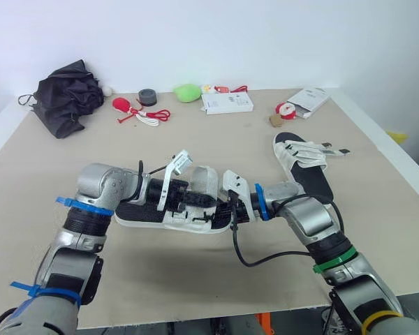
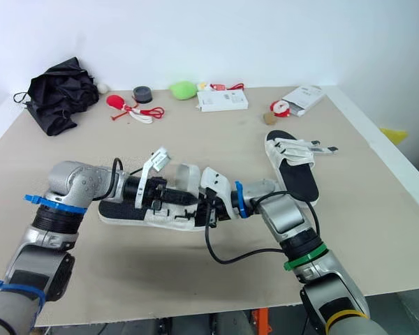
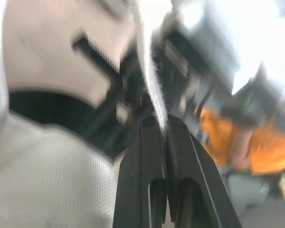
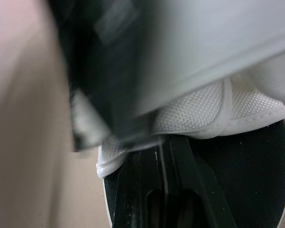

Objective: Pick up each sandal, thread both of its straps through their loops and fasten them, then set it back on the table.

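We are gripping the near sandal (image 1: 204, 180) over the middle of the bench (image 1: 195, 139). Our left claw (image 3: 164, 124) is pinching its white strap (image 3: 149, 80). Our right claw (image 4: 164, 142) is clamping tight against its upper. The second sandal (image 1: 304, 164) is lying well apart, to the right.

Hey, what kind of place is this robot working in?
Probably a robot test room, not a home: a plain table against a bare white wall, with unrelated odds and ends like a black umbrella, tape roll and a white box lined along its far edge.
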